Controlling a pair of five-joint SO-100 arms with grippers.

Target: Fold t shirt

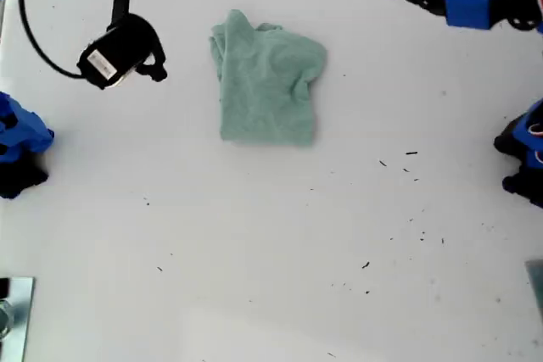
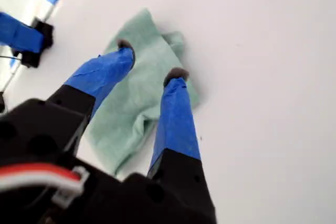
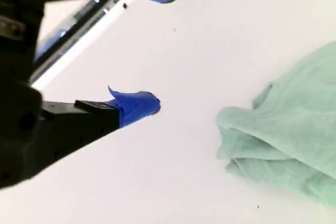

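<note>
Near the far edge of the table (image 1: 254,277), the t shirt (image 1: 267,82) lies folded, its long axis running toward the near edge, with my first gripper (image 2: 149,64) open above it and my second gripper (image 3: 163,45) open beside it.

The small short-sleeved cotton t shirt (image 1: 267,82) is a pale mint green, faintly heathered, with no print or stripe anywhere on it. It lies on a plain white counter (image 1: 271,243), which is speckled here and there with tiny dark flecks. My first gripper (image 2: 152,64) has bright blue fingers (image 2: 176,119) with dark grey tips, fixed to a black body with a red and white wire on it. My second gripper (image 3: 157,45) shows the same bright blue fingers (image 3: 134,106) on a black body. In the exterior view the arms' printed parts are blue and black, and a black cylindrical camera (image 1: 119,50) with a white label hangs on a black cable.
</note>
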